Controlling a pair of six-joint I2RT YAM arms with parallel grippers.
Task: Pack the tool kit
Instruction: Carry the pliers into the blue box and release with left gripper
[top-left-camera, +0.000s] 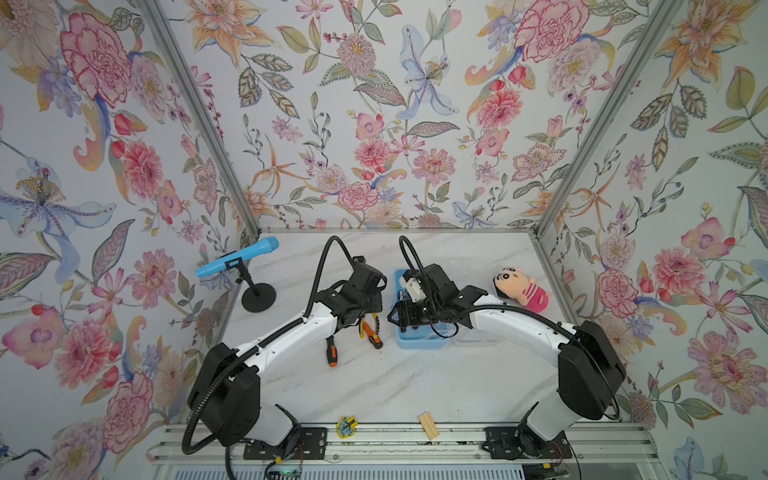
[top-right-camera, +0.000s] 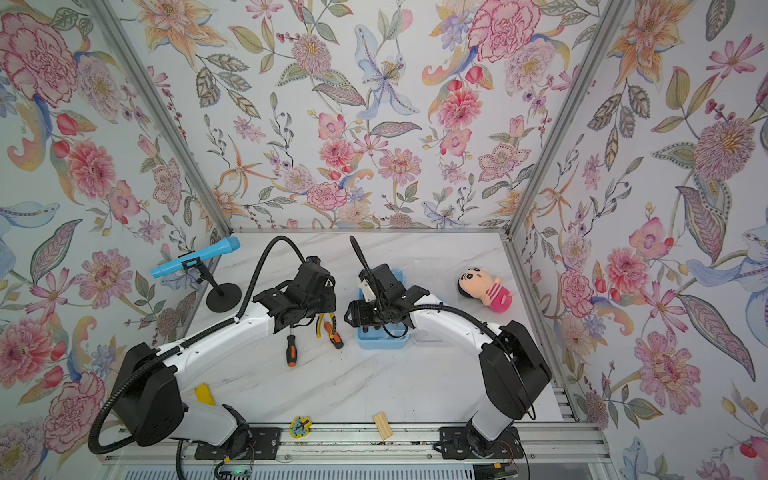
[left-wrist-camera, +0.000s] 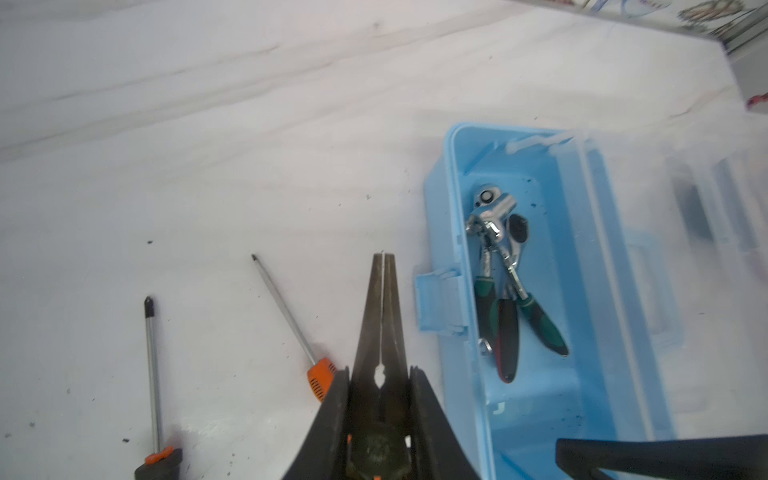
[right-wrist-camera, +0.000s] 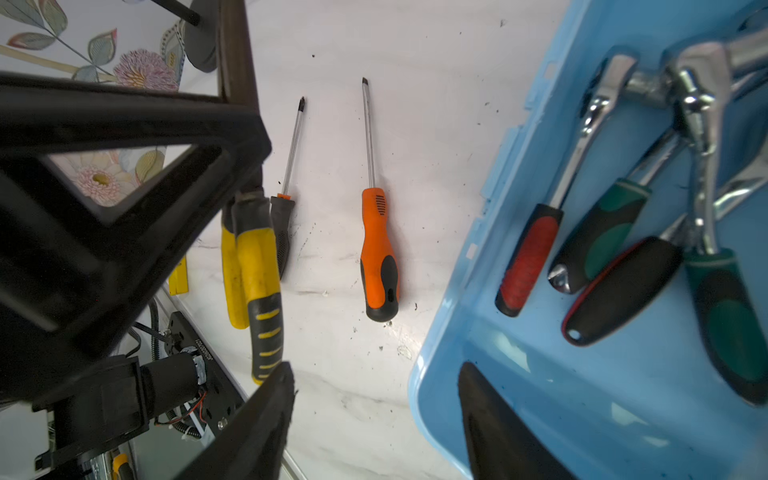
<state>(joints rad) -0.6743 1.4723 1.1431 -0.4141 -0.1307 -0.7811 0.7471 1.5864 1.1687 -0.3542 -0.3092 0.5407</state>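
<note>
The open blue tool box holds several ratchet wrenches. My left gripper is shut on the yellow-handled pliers at their joint. Their closed nose sticks out past the fingertips, beside the box's latch. An orange screwdriver and a black-handled screwdriver lie on the table left of the box. My right gripper is open, in the air above the box's left edge.
A blue microphone on a black stand is at the back left and a plush doll at the right. The box's clear lid lies open to its right. A wooden block and a small leaf-shaped piece sit at the front rail.
</note>
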